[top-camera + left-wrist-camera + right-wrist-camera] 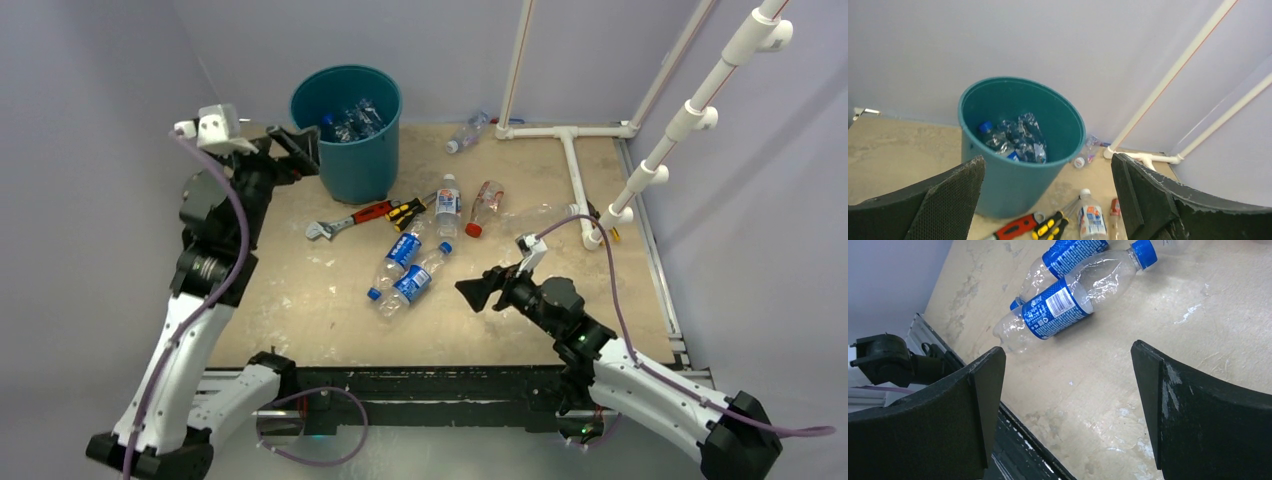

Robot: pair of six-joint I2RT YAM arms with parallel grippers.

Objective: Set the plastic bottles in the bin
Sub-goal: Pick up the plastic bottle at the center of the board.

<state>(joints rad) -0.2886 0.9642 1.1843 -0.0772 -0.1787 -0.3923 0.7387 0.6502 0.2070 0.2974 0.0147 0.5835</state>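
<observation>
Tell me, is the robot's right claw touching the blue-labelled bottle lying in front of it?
Apart. The right wrist view shows the right gripper open, with bare table between it and the nearest blue-labelled bottle.

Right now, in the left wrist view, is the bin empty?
No, several crushed clear bottles, one with a blue cap, lie at the bottom of the teal bin.

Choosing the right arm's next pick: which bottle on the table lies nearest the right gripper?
The blue-labelled bottle closer to the arms, just ahead of the open right gripper; its twin and other bottles lie farther back.
</observation>
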